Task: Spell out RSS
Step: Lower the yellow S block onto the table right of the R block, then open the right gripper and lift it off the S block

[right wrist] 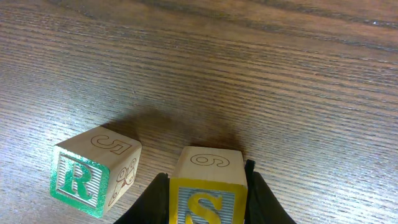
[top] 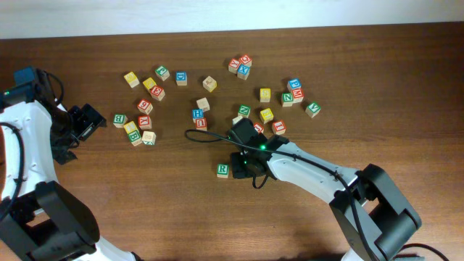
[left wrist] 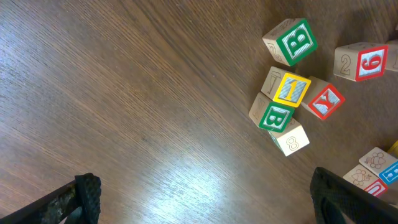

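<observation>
The green-and-white R cube [top: 222, 170] sits on the table in front of the middle; it also shows in the right wrist view [right wrist: 93, 177], slightly turned. My right gripper [right wrist: 207, 194] is shut on a yellow S cube [right wrist: 209, 167], held just right of the R cube with a small gap between them. In the overhead view the right gripper [top: 243, 162] hides this cube. Other yellow-faced cubes [top: 267, 114] lie among the scattered ones; their letters are too small to read. My left gripper [top: 85, 121] is open and empty at the left.
Loose cubes lie in groups: a left cluster [top: 138, 123], a back group [top: 240, 66] and a right group [top: 293, 93]. The left wrist view shows a green B cube [left wrist: 290, 42], a yellow cube [left wrist: 291, 89] and a red cube [left wrist: 324, 101] ahead of the open fingers [left wrist: 205, 211].
</observation>
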Available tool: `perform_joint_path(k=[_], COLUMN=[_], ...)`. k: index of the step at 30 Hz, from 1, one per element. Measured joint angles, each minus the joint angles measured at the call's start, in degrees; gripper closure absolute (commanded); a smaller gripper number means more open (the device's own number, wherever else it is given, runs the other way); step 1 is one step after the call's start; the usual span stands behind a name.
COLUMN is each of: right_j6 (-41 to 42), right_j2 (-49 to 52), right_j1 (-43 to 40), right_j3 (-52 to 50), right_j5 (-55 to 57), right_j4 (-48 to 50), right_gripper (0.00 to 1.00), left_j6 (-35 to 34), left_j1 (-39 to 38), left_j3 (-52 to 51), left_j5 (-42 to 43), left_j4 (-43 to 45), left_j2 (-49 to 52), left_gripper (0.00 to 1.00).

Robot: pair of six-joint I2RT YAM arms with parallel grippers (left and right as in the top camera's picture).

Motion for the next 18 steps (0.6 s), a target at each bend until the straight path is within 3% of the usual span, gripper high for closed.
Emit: perform_joint_path(k=[18], right_j6=[1.77], right_j2=[0.07], right_j1=[0.0], right_j3=[0.17], right_j5=[-0.48], right_j4=[-0.55], right_gripper=[0.78], left_j6=[0.0], left_j1=[0.0], left_j3=[0.0], left_j5=[0.0], left_j4=[0.02], left_j2=[0.0], left_gripper=[0.01])
